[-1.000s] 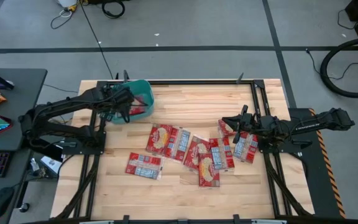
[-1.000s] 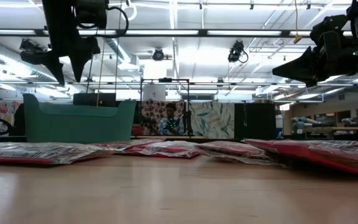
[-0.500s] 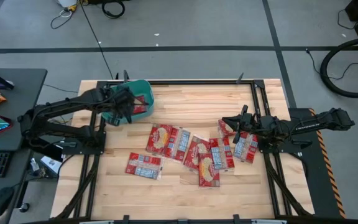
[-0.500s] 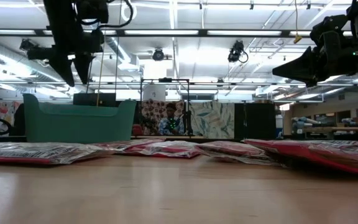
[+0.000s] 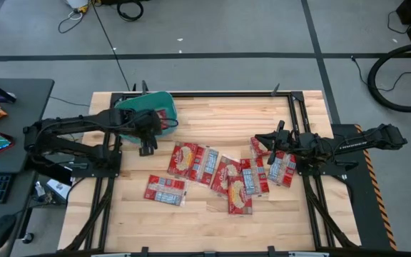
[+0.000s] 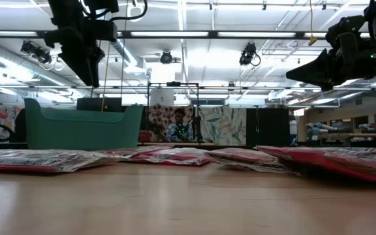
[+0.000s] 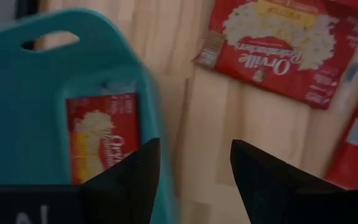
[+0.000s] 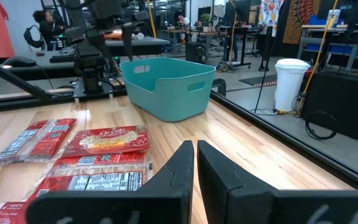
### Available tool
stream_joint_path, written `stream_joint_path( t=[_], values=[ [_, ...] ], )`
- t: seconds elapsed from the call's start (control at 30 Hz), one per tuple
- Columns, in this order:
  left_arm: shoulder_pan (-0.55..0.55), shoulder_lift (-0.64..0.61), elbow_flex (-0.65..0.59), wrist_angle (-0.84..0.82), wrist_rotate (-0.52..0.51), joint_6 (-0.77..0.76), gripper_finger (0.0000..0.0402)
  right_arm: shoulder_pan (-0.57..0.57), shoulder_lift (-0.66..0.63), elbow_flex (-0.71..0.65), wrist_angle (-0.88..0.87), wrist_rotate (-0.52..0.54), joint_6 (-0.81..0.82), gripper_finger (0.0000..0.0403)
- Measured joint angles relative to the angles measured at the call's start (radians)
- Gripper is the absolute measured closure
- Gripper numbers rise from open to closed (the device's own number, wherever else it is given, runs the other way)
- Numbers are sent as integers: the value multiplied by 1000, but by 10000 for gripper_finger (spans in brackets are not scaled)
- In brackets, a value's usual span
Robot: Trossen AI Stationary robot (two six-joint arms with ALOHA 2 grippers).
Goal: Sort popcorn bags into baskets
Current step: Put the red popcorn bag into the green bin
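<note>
Covering the wooden table, red popcorn bags lie beneath released left gripper, clenched right gripper.

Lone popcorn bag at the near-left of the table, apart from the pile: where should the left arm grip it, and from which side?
Probably straight down onto one short edge. The lone popcorn bag lies flat on the table with clear wood all round, so nothing blocks a top approach, and pinching an edge suits a thin packet. The left gripper is open, beside the teal tub.
</note>
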Motion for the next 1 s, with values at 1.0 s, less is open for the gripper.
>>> stream_joint_path(
  t=[1.0],
  values=[
    [-172,437,55,267,-3,-52,203,0,0,0,0,0,0,377]
  ],
)
